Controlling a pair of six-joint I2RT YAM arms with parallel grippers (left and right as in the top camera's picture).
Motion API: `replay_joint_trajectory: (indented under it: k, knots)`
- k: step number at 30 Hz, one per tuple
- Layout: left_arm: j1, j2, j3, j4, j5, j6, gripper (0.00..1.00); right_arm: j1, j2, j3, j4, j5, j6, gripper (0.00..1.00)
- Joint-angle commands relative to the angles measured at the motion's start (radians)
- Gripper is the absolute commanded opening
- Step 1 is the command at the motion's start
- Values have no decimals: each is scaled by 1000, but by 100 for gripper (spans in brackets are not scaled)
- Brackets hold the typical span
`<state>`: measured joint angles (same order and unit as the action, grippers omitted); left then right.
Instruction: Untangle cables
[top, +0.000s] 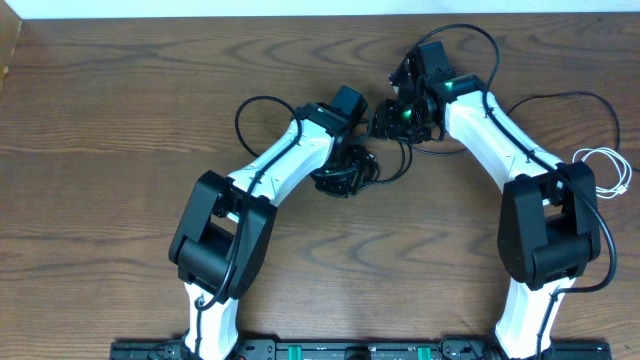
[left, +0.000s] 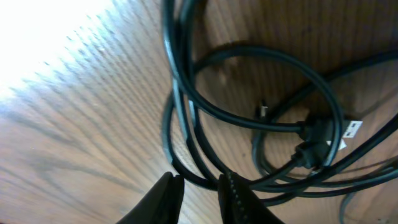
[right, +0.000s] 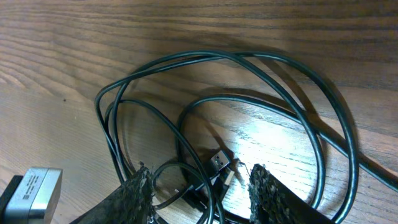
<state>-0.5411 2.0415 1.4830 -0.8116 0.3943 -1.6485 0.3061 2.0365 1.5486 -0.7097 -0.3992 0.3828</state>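
- The black cords (top: 345, 172) lie heaped near the centre of the table (top: 120, 120). The white cord (top: 603, 165) sits well apart, by the right edge.
- My left gripper (left: 200, 185) is nearer the heap, jaws narrow, with strands crossing at its tips. I cannot tell whether one is pinched.
- My right gripper (right: 200, 183), jaws wide, straddles a plug (right: 217, 163) just ahead of it, with loops spreading beyond.

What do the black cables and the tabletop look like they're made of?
Black cables: likely rubber or plastic sheathing, smooth and semi-gloss; light streaks run along their curves. Tabletop: wood or wood-look laminate, brown with clear grain lines and a slight sheen under the glare; which of the two cannot be told.
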Motion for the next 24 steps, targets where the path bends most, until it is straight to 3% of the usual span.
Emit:
replay_joint_trajectory:
  k: [1,4,6,11,14,16,24]
  knots:
    - [14,18,-8,6,-4,-10,20,6,11,-8,-1,5,-6,47]
    - [21,18,-8,2,10,-9,20,6,11,-7,-1,5,-6,47]
    - [21,18,-8,2,9,-9,31,6,11,-7,0,5,-6,47]
    - [19,18,-8,3,10,-10,45,6,11,-7,0,5,-6,47]
    - [18,18,-8,3,16,-10,41,6,11,-8,-1,5,-6,48]
    - [18,18,-8,3,30,-10,28,6,11,-7,-2,5,-6,47]
    - [18,18,-8,14,39,-11,27,6,11,-7,-8,5,-18,48]
